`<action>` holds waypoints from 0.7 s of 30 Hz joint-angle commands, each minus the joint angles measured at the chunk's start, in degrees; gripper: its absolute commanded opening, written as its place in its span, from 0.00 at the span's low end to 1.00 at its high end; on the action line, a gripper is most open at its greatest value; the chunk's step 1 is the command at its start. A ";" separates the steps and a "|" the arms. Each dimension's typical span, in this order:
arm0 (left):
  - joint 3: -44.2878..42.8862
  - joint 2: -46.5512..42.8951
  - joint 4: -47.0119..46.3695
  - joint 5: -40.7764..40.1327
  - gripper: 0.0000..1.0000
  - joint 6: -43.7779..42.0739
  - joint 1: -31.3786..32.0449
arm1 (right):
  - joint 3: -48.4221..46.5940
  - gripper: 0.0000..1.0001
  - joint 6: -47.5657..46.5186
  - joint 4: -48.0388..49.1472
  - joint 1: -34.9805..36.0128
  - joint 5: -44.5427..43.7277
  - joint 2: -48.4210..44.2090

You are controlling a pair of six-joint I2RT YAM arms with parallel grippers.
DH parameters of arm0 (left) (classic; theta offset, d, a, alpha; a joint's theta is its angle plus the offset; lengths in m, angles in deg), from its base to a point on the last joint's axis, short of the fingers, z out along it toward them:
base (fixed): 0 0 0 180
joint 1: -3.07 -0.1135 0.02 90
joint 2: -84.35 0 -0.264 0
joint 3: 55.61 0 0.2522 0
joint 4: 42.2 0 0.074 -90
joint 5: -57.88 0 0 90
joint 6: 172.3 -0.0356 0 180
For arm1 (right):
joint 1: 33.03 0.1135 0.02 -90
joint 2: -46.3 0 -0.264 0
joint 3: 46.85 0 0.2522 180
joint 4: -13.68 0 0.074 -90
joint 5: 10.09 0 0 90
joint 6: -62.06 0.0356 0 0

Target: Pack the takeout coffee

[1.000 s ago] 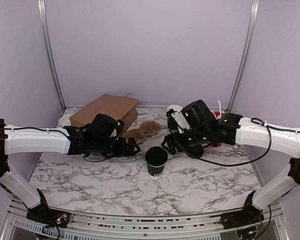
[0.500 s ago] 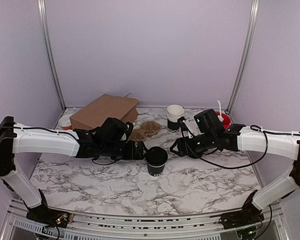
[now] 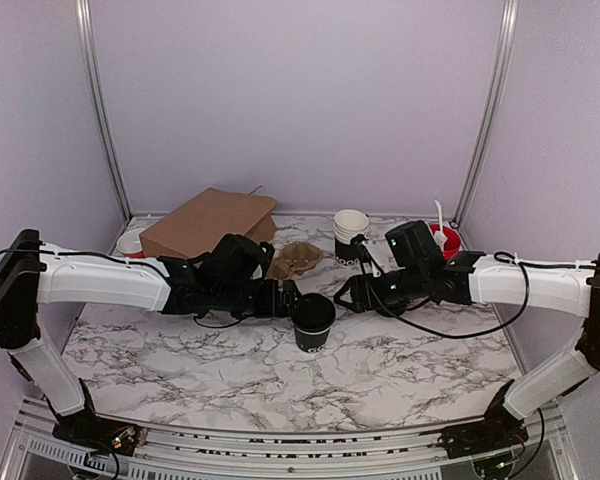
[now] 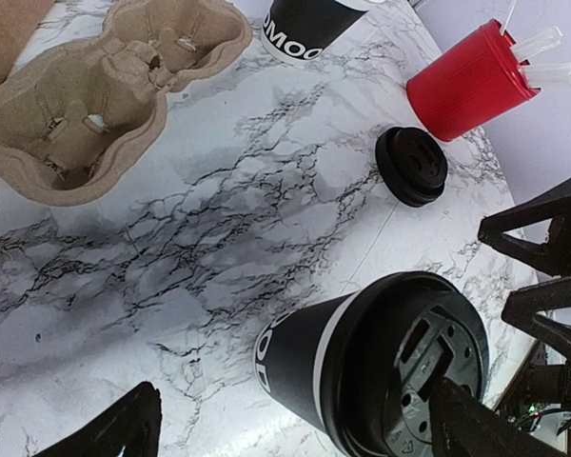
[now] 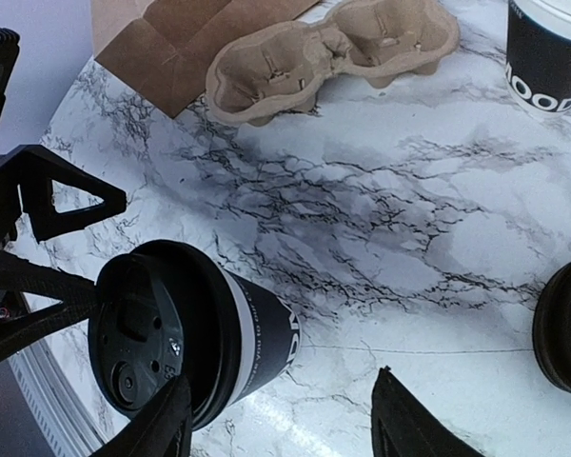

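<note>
The takeout coffee (image 3: pixel 312 320), a black paper cup with a black lid, stands upright at the table's middle. My left gripper (image 3: pixel 287 298) sits right at its left side, open. In the left wrist view the cup (image 4: pixel 362 367) stands between the wide-spread fingers (image 4: pixel 114 433), nearer the right one, untouched as far as I can see. My right gripper (image 3: pixel 344 296) hangs just right of the cup, also open. In the right wrist view the cup (image 5: pixel 195 328) stands by the left finger (image 5: pixel 157 428), with bare table up to the other finger.
A cardboard cup carrier (image 3: pixel 295 258) lies behind the cup, a brown paper bag (image 3: pixel 210 222) further back left. A stack of lidless cups (image 3: pixel 351 236), a red holder (image 3: pixel 443 240) and a black lid (image 4: pixel 411 165) stand at the back right.
Both arms have closed in on the cup: the left gripper moved right to its side, the right gripper came down and left toward it. The right jaws have narrowed somewhat.
</note>
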 commanded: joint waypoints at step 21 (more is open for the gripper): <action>-0.50 2.80 -0.30 -0.97 0.99 0.69 0.79 | -0.96 0.59 1.65 -1.14 3.17 -4.27 -1.42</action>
